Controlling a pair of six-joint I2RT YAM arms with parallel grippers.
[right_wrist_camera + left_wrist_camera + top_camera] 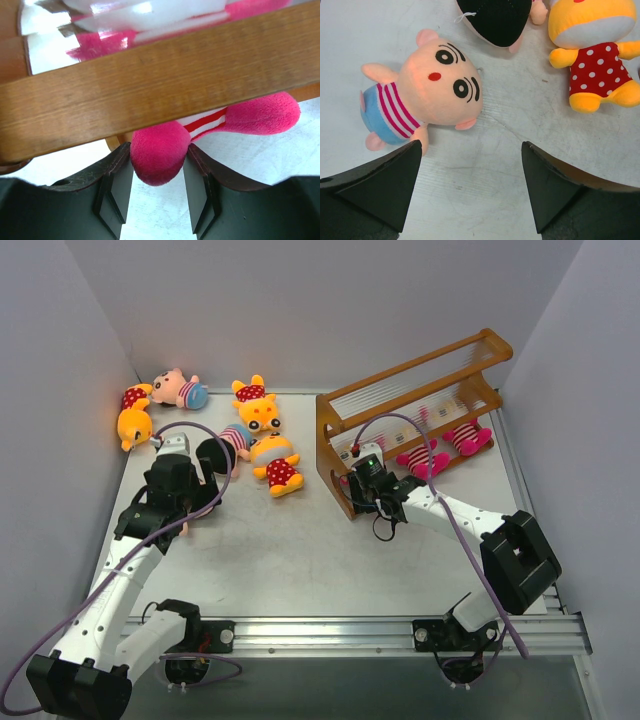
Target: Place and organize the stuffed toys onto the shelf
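Grey counter (520,100): left tool (471,145) hovers released above peach-faced doll (440,85); right tool (159,150) flanks magenta doll's foot (157,162) at shelf (160,85), grip unclear.

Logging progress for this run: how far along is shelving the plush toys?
Done: at least two magenta-limbed dolls lie on the shelf's lower tier. In hand: the right fingers clasp another magenta foot under the rail; the open left gripper hovers over a peach-faced boy. Left: three yellow bears and three boys, that one included, on the table.
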